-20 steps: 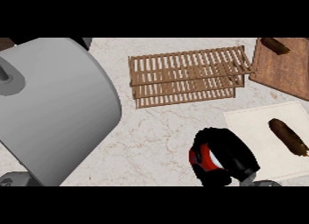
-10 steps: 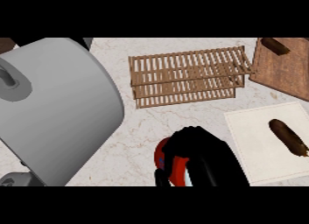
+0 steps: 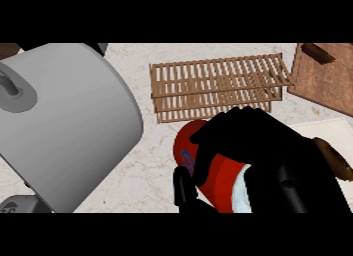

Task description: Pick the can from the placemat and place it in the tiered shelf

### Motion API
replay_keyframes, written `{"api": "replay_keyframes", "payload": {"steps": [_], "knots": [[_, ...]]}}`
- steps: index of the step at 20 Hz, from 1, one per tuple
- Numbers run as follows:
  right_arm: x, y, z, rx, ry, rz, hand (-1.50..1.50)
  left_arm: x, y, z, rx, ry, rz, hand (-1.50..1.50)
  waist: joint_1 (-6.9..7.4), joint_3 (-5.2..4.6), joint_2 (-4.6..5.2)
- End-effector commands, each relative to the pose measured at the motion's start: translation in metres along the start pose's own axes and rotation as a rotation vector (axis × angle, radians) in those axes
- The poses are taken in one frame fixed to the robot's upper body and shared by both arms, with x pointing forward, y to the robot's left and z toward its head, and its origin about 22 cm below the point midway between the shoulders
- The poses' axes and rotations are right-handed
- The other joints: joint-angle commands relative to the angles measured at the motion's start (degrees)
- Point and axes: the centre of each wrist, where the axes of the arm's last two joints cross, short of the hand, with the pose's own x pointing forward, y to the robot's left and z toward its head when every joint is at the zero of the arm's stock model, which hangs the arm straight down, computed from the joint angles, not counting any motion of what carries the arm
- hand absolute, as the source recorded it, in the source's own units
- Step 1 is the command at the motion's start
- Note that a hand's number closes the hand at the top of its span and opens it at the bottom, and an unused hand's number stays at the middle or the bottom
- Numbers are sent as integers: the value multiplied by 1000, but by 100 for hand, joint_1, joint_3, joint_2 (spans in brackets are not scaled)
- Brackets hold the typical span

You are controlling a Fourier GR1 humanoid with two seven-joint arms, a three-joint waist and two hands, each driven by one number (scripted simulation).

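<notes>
A red can (image 3: 217, 181) with a white patch and blue marking is held up close in the head view, tilted, with my right hand (image 3: 262, 141) shut round it from above and the right. The hand hides most of the can's right side. The wooden tiered shelf (image 3: 216, 82) stands just beyond the can at the top centre. Only a strip of the white placemat (image 3: 332, 131) shows at the right, behind my hand. My left forearm (image 3: 68, 120) fills the left side, and just a black sliver of the left hand (image 3: 98, 48) shows past it.
A wooden cutting board (image 3: 330, 75) with a small dark block (image 3: 317, 52) lies at the top right. A brown oblong item (image 3: 335, 159) rests on the placemat. The marble counter (image 3: 153, 160) shows between my forearm and the can.
My right hand has carried the can off the placemat, up and to the left toward the shelf, so both now look much larger. The left forearm has barely moved.
</notes>
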Motion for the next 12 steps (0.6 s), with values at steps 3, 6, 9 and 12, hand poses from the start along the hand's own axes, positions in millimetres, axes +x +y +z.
{"api": "replay_keyframes", "payload": {"steps": [3, 6, 9, 12], "knots": [[20, -41, -41, -46, 151, -5, 150, -16, 9, 2, 24, 51, -7, 0, -1, -22, 32], [32, -46, -73, -70, 168, -16, 150, -13, 7, -4, 31, 62, -8, 0, 2, -22, 52], [29, -70, -95, -78, 182, -13, 150, -22, 0, 2, 9, 65, -10, 0, -9, -16, 46], [23, -79, -117, -76, 194, 22, 150, -23, -15, 1, 18, 44, 12, 0, -9, -13, 56]]}}
